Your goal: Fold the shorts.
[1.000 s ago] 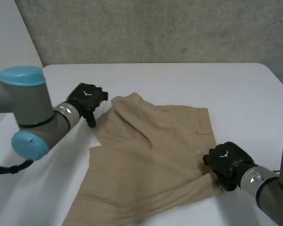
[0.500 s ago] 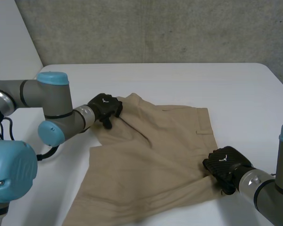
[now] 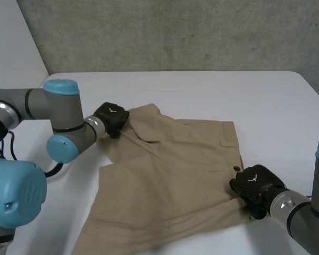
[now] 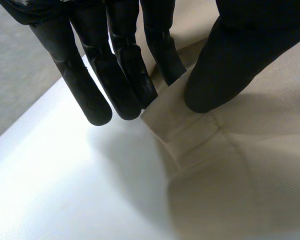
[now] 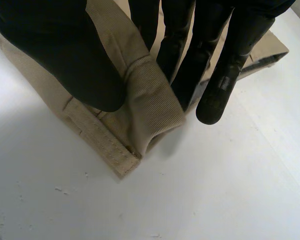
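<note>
Broadly, shorts [image 3: 170, 180]: tan woven cloth, matte, spread mostly flat over the middle and near part of the tabletop; the outline is a broad, uneven four-sided patch with soft creases running across it.
Weave: in the left wrist view the shorts [image 4: 240, 165] show fine diagonal ribbing and a stitched, doubled band along the edge; the right wrist view shows the same ribbed cloth [image 5: 150, 100] rolled into a rounded fold, with a flat seamed strip beneath it.
Left hand [image 3: 110, 114]: black, smooth and slightly glossy, at the far left corner of the shorts; in its own view the hand [image 4: 115, 60] pinches that corner, thumb pressed on top of the band and straight fingers at its edge.
Right hand [image 3: 252, 183]: black with a woven-looking shell, at the near right edge of the shorts; in its own view the hand [image 5: 55, 50] grips the rolled fold between the thumb and the fingers.
Left arm [image 3: 58, 111]: grey tubes with light-blue caps, bent at the view's left.
Right arm [image 3: 303, 212]: grey, with a metal ring at the wrist, coming in at the near right corner.
Tabletop [image 3: 202, 90]: white, smooth, with rounded far corners; up close the surface [image 5: 215, 190] carries tiny specks.
Wall [image 3: 175, 32]: rough grey concrete, mottled, just behind the tabletop.
Side panel [image 3: 10, 42]: plain, pale, at the far left.
</note>
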